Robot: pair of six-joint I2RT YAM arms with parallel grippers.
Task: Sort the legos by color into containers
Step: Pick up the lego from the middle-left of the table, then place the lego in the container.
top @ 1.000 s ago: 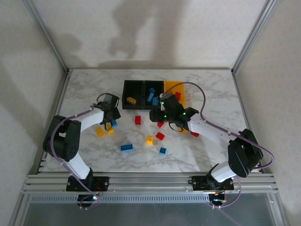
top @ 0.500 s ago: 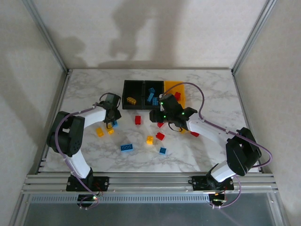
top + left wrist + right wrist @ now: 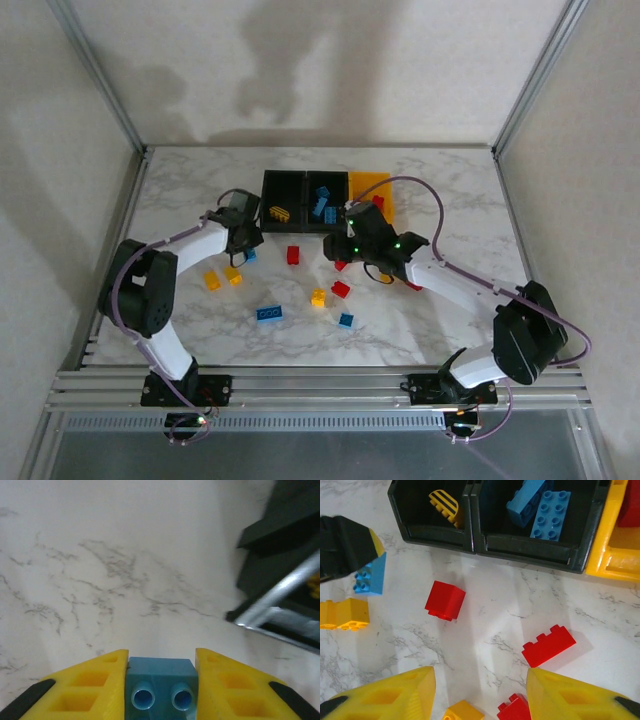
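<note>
Blue lego (image 3: 159,687) is pinched tight between the fingers of my left gripper (image 3: 160,677) (near the black bins (image 3: 470,542)); my right gripper (image 3: 480,680) is half open, empty, over red legos (image 3: 445,600) on the marble table (image 3: 490,620).

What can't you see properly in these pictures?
Left wrist view: the black bins are blurred; the bottom edge cuts off the blue brick.
Right wrist view: the right edge cuts off the yellow bin and the red brick in it.
</note>
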